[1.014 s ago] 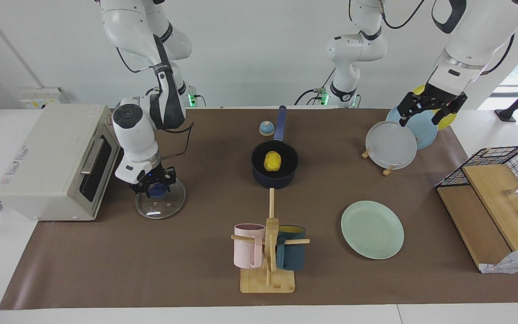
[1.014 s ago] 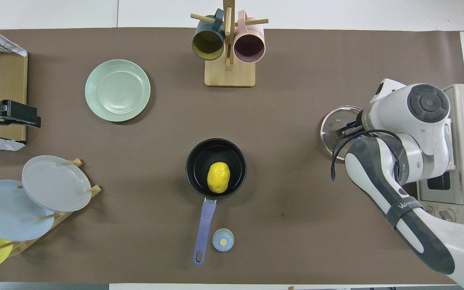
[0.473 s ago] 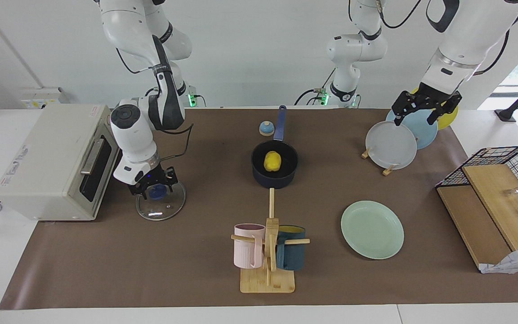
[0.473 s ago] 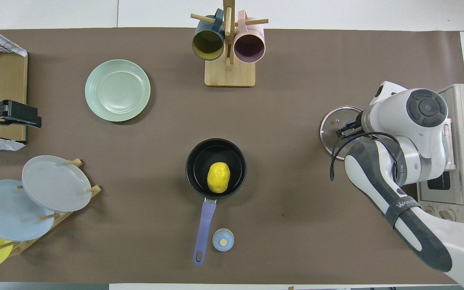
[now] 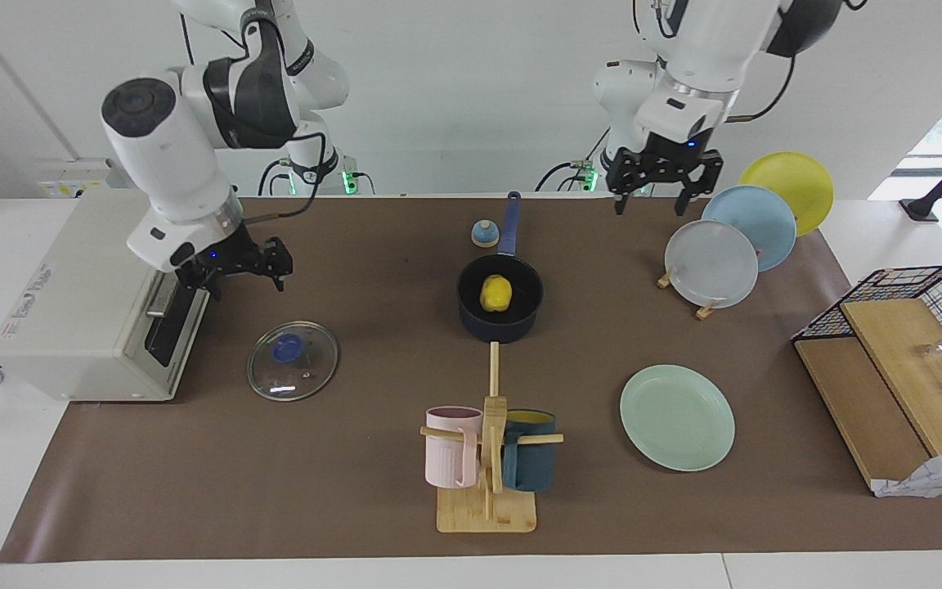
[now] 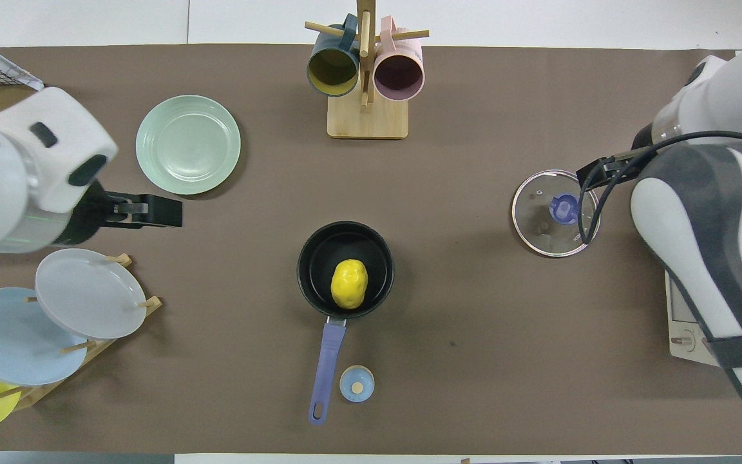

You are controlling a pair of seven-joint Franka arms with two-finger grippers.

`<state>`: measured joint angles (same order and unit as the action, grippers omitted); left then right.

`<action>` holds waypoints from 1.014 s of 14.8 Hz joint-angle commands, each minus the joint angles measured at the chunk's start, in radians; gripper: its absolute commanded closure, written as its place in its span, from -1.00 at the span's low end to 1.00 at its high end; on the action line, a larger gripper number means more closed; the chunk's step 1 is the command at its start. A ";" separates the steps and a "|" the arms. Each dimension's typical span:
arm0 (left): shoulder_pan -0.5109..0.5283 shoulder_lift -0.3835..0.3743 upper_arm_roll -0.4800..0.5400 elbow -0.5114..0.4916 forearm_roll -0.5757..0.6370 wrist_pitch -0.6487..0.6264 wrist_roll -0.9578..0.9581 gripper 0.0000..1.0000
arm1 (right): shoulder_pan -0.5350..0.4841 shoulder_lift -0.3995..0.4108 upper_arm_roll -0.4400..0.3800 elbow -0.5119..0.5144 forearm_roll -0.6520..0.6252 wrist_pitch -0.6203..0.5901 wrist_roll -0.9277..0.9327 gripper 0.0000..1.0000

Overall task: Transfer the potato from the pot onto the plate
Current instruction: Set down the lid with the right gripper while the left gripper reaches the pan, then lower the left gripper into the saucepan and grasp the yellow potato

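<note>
The yellow potato (image 5: 495, 293) (image 6: 349, 284) lies inside the dark blue pot (image 5: 471, 315) (image 6: 310, 258) at the middle of the mat, with the pot's handle pointing toward the robots. Farther from the robots, toward the left arm's end, the mint-green plate (image 5: 677, 417) (image 6: 188, 144) lies bare. My left gripper (image 5: 657, 200) (image 6: 152, 211) hangs open and empty in the air over the mat between the pot and the plate rack. The right gripper (image 5: 238, 274) is open and empty, raised above the glass lid.
A glass lid (image 5: 292, 360) (image 6: 542, 225) with a blue knob lies in front of the toaster oven (image 5: 87, 286). A mug rack (image 5: 487, 458) stands farther out than the pot. Also here are the plate rack (image 5: 712, 262), a small blue dome (image 5: 484, 234) and a wire basket with boards (image 5: 888, 360).
The right gripper opened, let go of the lid's knob and rose toward the oven. The left arm swung from over the plate rack toward the pot.
</note>
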<state>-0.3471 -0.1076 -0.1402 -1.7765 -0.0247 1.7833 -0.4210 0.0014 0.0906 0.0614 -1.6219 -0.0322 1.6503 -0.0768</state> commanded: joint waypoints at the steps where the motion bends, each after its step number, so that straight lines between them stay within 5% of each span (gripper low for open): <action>1: -0.125 -0.011 0.016 -0.179 -0.020 0.186 -0.113 -1.00 | -0.055 -0.074 0.006 -0.036 0.005 -0.059 0.011 -1.00; 6: -0.234 0.213 0.017 -0.225 -0.040 0.436 -0.267 -1.00 | -0.025 -0.089 -0.005 -0.039 -0.018 -0.096 0.017 -1.00; 15: -0.273 0.321 0.016 -0.250 -0.041 0.490 -0.275 -1.00 | 0.035 -0.092 -0.069 -0.036 -0.011 -0.115 0.066 -1.00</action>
<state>-0.5991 0.2005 -0.1421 -2.0125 -0.0489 2.2474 -0.6868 0.0155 0.0194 0.0105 -1.6397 -0.0392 1.5381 -0.0293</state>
